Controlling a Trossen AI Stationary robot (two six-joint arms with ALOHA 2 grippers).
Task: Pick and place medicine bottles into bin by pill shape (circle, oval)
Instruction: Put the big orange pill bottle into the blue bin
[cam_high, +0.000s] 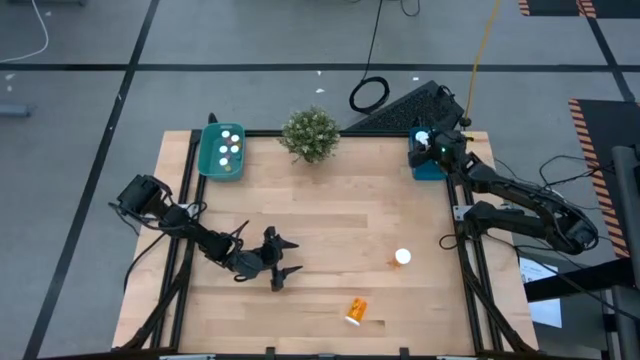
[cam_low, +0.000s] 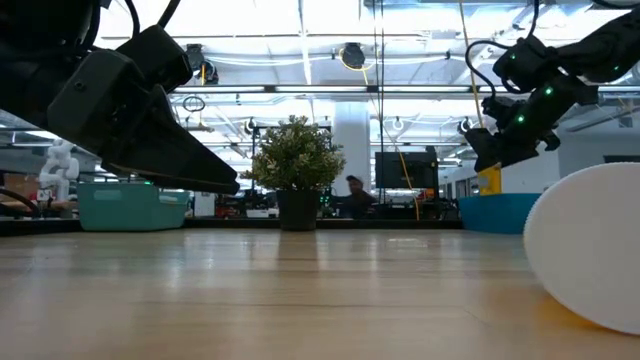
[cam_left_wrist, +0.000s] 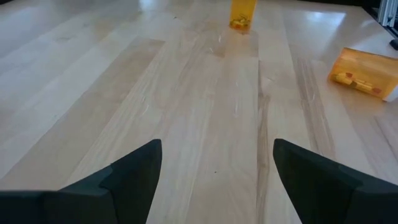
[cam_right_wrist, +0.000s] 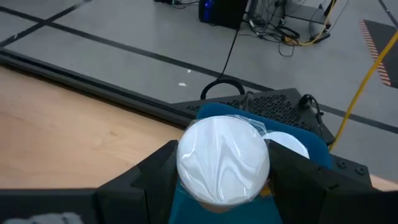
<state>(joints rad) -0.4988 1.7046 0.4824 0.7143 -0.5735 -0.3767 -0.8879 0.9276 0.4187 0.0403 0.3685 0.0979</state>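
Note:
Two orange medicine bottles with white caps are on the table. One stands upright (cam_high: 402, 257) (cam_left_wrist: 242, 14); the other lies on its side (cam_high: 356, 311) (cam_left_wrist: 364, 73) near the front edge. My left gripper (cam_high: 285, 260) (cam_left_wrist: 217, 180) hangs open over bare wood at the left, with nothing between its fingers. At the far right, my right gripper (cam_high: 425, 147) (cam_right_wrist: 224, 180) is shut on another medicine bottle (cam_right_wrist: 224, 160) above the blue bin (cam_high: 428, 165) (cam_right_wrist: 314, 142). One white cap (cam_right_wrist: 291, 144) shows inside that bin. My right gripper pinches the bottle between its two fingers (cam_right_wrist: 155, 174), one on each side just below the white cap (cam_right_wrist: 224, 155). The cap faces the wrist camera and hides the body. The fingers come from above, and the bottle hangs clear over the blue bin.
A green bin (cam_high: 222, 150) at the far left corner holds several white-capped bottles. A potted plant (cam_high: 310, 132) stands at the middle of the far edge. Bare wood lies between the arms. In the low view the lying bottle's cap (cam_low: 590, 245) looms at the right.

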